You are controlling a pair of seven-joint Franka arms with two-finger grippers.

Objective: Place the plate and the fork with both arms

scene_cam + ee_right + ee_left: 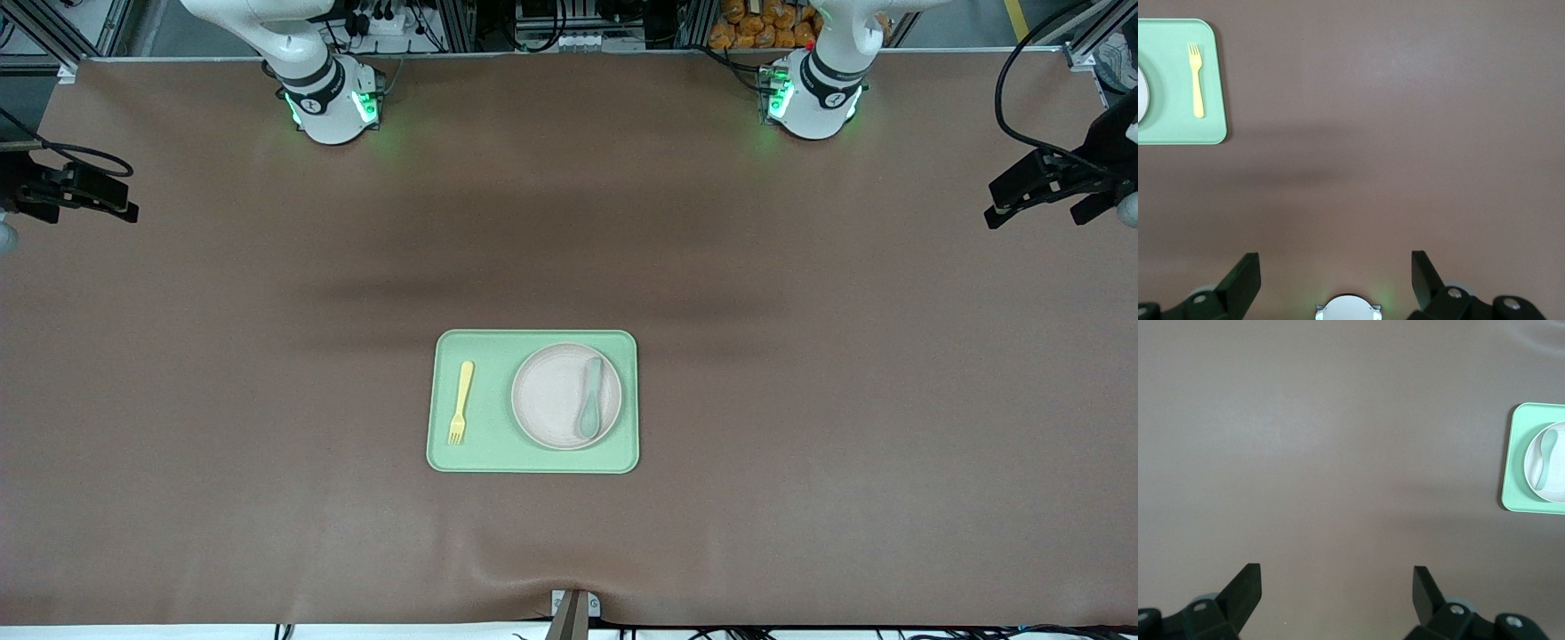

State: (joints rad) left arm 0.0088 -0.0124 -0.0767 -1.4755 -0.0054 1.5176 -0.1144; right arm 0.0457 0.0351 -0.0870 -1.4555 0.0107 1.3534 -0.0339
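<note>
The pale beige-pink plate lies on the light-green tray, on the part toward the left arm's end. A grey-green spoon lies on the plate. The pale-yellow fork lies on the tray beside the plate, toward the right arm's end. My left gripper is open and empty, high over bare table; its view shows the tray, plate and spoon. My right gripper is open and empty over bare table near its base; its view shows the tray and fork.
The arms' bases stand at the table's edge farthest from the front camera. My black grippers reach in over both ends of the table. A small clamp sits at the nearest edge. Brown mat surrounds the tray.
</note>
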